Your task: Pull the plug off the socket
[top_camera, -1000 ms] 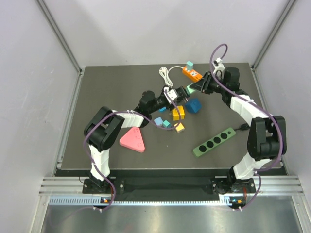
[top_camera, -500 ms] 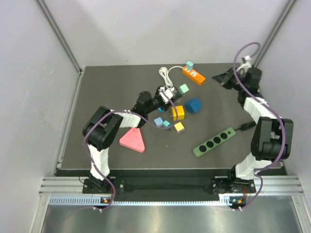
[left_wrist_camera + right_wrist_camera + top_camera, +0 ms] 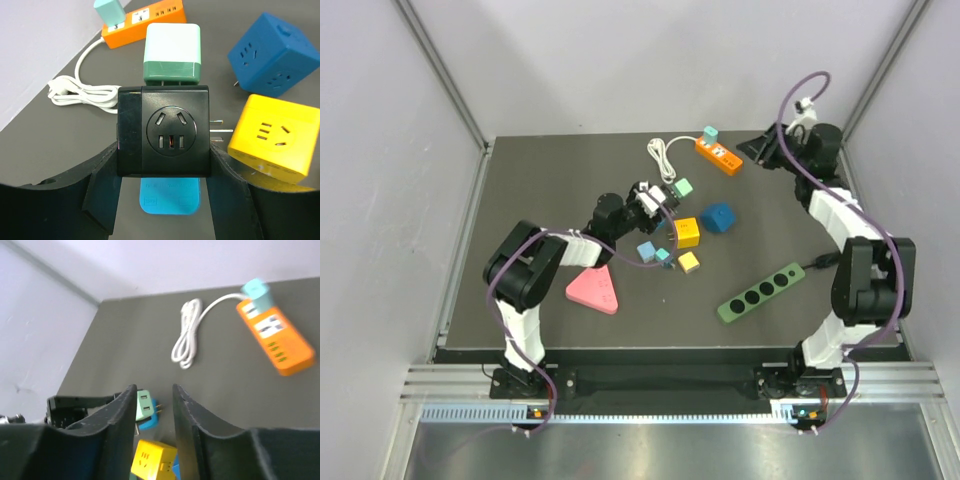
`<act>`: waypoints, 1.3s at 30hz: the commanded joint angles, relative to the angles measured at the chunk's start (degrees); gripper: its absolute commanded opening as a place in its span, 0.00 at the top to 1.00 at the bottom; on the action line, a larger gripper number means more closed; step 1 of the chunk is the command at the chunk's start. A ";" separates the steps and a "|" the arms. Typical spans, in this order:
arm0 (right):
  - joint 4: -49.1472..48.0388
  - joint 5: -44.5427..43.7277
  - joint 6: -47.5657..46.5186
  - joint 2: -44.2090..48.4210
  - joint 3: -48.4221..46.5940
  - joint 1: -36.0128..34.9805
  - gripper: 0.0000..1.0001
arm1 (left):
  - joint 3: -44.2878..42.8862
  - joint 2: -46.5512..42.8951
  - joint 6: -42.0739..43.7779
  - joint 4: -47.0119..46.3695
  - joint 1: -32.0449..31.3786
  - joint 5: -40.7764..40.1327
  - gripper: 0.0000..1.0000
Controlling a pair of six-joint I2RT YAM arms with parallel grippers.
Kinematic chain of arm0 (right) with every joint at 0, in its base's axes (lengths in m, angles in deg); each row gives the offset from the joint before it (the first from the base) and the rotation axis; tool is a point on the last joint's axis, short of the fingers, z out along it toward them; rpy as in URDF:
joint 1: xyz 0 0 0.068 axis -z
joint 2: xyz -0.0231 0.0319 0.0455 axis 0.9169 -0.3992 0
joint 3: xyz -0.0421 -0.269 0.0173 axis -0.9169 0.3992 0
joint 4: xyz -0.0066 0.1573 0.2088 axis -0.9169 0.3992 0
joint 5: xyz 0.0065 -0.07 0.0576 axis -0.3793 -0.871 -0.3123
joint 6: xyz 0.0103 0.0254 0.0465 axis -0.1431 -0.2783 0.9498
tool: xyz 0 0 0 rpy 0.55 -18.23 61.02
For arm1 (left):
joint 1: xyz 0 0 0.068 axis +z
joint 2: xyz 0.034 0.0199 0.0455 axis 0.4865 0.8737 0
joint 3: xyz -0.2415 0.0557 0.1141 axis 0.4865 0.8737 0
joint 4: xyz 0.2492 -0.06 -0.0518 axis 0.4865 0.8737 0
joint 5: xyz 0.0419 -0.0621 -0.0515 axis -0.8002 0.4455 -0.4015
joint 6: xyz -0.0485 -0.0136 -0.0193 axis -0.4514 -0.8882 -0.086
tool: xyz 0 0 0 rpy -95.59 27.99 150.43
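Note:
My left gripper (image 3: 164, 152) is shut on a black cube socket (image 3: 163, 131), one finger on each side. A mint-green plug (image 3: 171, 55) sits in the socket's far face, with a thin gap where its prongs show. In the top view the left gripper (image 3: 642, 198) holds the socket mid-table, with the green plug (image 3: 683, 187) at its right end. My right gripper (image 3: 761, 148) is open and empty, raised at the back right, well away from the plug. In the right wrist view the green plug (image 3: 144, 404) shows far below between the open fingers (image 3: 153, 390).
An orange power strip (image 3: 717, 154) with a teal plug (image 3: 709, 134) and a coiled white cable (image 3: 662, 155) lies at the back. A blue cube (image 3: 717, 217), a yellow cube (image 3: 686, 232), small blocks (image 3: 646, 250), a pink triangle (image 3: 593, 290) and a green power strip (image 3: 761, 292) lie around.
The right gripper has drawn back from the green plug to the back right corner, empty. The left gripper has shifted left with the socket and the plug still on it.

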 commanded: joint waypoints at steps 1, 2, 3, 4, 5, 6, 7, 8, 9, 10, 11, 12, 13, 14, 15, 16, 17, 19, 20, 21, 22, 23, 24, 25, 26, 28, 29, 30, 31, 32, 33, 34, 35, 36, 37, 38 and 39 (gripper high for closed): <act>-2.28 7.19 -0.37 -2.81 -3.62 -6.39 0.59 | 1.30 -8.35 -2.73 -7.59 -0.10 -0.11 1.00; -2.10 7.97 -0.37 -3.00 -3.81 -7.36 0.56 | 3.05 -9.32 -3.26 -7.85 -0.02 -1.07 1.00; -2.62 8.24 -0.11 -2.82 -3.81 -8.85 0.46 | 3.94 -10.20 -4.22 -7.94 -0.02 -1.43 1.00; -3.93 9.03 0.68 -2.47 -3.03 -9.39 0.42 | 4.99 -12.13 -4.75 -7.60 -0.10 -1.61 1.00; -4.29 9.30 0.60 -2.12 -2.76 -10.00 0.36 | 6.92 -13.10 -5.19 -7.24 -0.19 -2.04 1.00; -4.30 9.39 0.77 -1.77 -2.58 -11.05 0.32 | 7.98 -14.16 -6.33 -6.89 -0.19 -2.40 1.00; -4.12 9.47 1.03 -1.07 -2.40 -11.50 0.30 | 9.12 -16.26 -6.86 -6.80 -0.19 -2.75 1.00; -4.29 9.65 1.21 -0.89 -2.23 -11.93 0.29 | 11.31 -17.32 -7.48 -6.80 -0.28 -3.27 1.00; -4.73 9.82 1.56 -0.45 -2.05 -12.64 0.25 | 12.29 -18.38 -7.74 -6.63 -0.28 -3.71 1.00; -4.82 10.00 1.74 -0.36 -1.70 -12.90 0.24 | 13.08 -20.39 -7.92 -5.67 -0.28 -3.72 1.00; -4.47 10.26 1.82 -0.36 -1.87 -13.17 0.21 | 14.05 -21.19 -8.01 -5.14 -0.28 -3.89 1.00; -4.12 10.79 2.00 -1.14 -2.48 -13.78 0.20 | 14.40 -21.98 -8.01 -4.44 -0.19 -3.55 1.00; -3.77 11.92 2.26 -1.59 -2.84 -14.13 0.20 | 14.58 -23.04 -7.84 -3.12 -0.19 -3.37 1.00; -3.59 12.46 2.27 -2.11 -3.28 -14.48 0.19 | 14.93 -23.57 -7.66 -2.50 -0.19 -3.37 1.00; -3.59 12.55 2.44 -2.73 -3.37 -15.10 0.18 | 15.11 -24.18 -7.22 -1.89 -0.28 -3.54 1.00; -3.59 12.46 2.44 -3.00 -3.54 -15.36 0.17 | 15.55 -25.23 -7.04 -1.18 -0.19 -3.54 1.00; -3.33 12.38 2.44 -3.08 -3.72 -15.63 0.17 | 15.72 -25.59 -7.13 -1.09 -0.19 -3.63 1.00; -3.15 12.46 2.35 -3.61 -3.98 -16.07 0.16 | 15.99 -26.12 -6.95 -0.91 -0.19 -3.28 1.00; -2.98 12.46 2.09 -3.70 -4.16 -16.24 0.16 | 15.99 -26.21 -6.87 -1.00 -0.19 -3.02 1.00; -2.63 12.46 2.00 -3.96 -4.33 -16.25 0.16 | 15.82 -26.12 -6.87 -0.83 -0.28 -2.93 1.00; -2.28 12.38 1.74 -4.14 -4.42 -16.25 0.17 | 15.73 -26.12 -6.95 -0.74 -0.28 -2.93 1.00; -1.84 12.29 1.65 -4.40 -4.69 -16.33 0.17 | 15.64 -26.03 -6.87 -0.82 -0.28 -2.58 1.00; -1.40 12.29 1.48 -5.10 -4.95 -16.33 0.20 | 15.64 -26.12 -7.04 -1.09 -0.28 -2.49 1.00; -0.70 12.29 1.30 -5.54 -5.56 -16.51 0.22 | 15.64 -26.21 -7.13 -1.26 -0.37 -2.40 1.00; -0.52 12.11 1.30 -6.07 -5.91 -16.51 0.26 | 15.64 -26.21 -7.13 -1.26 -0.37 -2.31 1.00; -0.51 12.64 1.65 -7.74 -6.79 -17.04 0.30 | 15.38 -26.21 -7.04 -1.26 -0.45 -2.31 1.00; -0.52 12.64 1.91 -8.79 -7.06 -17.65 0.33 | 15.29 -26.38 -7.13 -1.44 -0.54 -2.31 1.00; -0.43 12.64 1.91 -9.23 -7.41 -18.00 0.34 | 15.20 -26.39 -7.04 -1.61 -0.63 -2.40 1.00; -0.25 12.73 2.17 -9.76 -8.11 -18.26 0.35 | 15.02 -26.47 -7.13 -1.62 -0.63 -2.31 1.00; -0.17 12.90 2.35 -10.20 -8.38 -18.53 0.35 | 14.76 -26.47 -7.04 -1.53 -0.72 -2.40 1.00; -0.16 12.90 2.44 -10.90 -8.90 -19.14 0.35 | 14.50 -26.39 -6.96 -1.53 -0.72 -2.31 1.00; -0.16 12.99 2.61 -11.17 -9.17 -19.49 0.35 | 14.15 -26.39 -6.87 -1.53 -0.89 -2.31 1.00; -0.16 13.34 2.70 -11.61 -9.43 -19.67 0.36 | 13.97 -26.30 -6.95 -1.44 -0.89 -2.31 1.00; -0.25 13.69 2.79 -12.22 -9.87 -20.02 0.37 | 13.71 -26.12 -6.69 -1.35 -0.81 -2.31 1.00; -0.69 14.13 3.31 -12.40 -9.87 -20.20 0.38 | 13.27 -26.03 -6.60 -0.92 -0.89 -2.31 1.00; -1.04 14.31 3.67 -12.49 -9.87 -20.55 0.39 | 13.18 -25.86 -6.60 -1.00 -0.81 -2.40 1.00; -1.30 14.40 3.85 -12.75 -9.61 -20.64 0.40 | 13.09 -25.77 -6.43 -1.09 -0.89 -2.40 1.00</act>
